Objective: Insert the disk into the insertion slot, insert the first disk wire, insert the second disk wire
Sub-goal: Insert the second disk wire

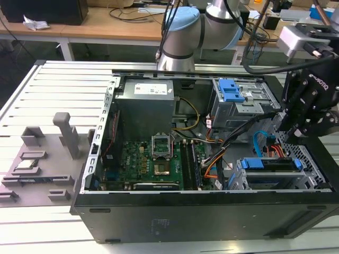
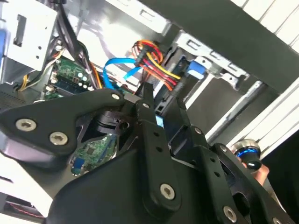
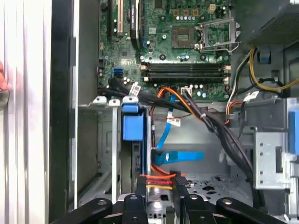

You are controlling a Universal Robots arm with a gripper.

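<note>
The disk (image 1: 269, 165) sits in the insertion slot (image 1: 244, 182), the gripper (image 3: 160, 184) is open, still short of the first disk wire (image 3: 161, 176), and the second disk wire (image 3: 180, 157) looks unplugged.

— Where is the disk (image 1: 271, 165)?
— Lying flat, blue-framed, inside the insertion slot (image 1: 267, 183), the low perforated silver cage.
— And the cables?
— The first disk wire (image 3: 161, 176), orange, red and black, reaches the disk's end; whether it is plugged in, I cannot tell. The second disk wire (image 3: 180, 157), flat light blue, loops just beside it.
</note>
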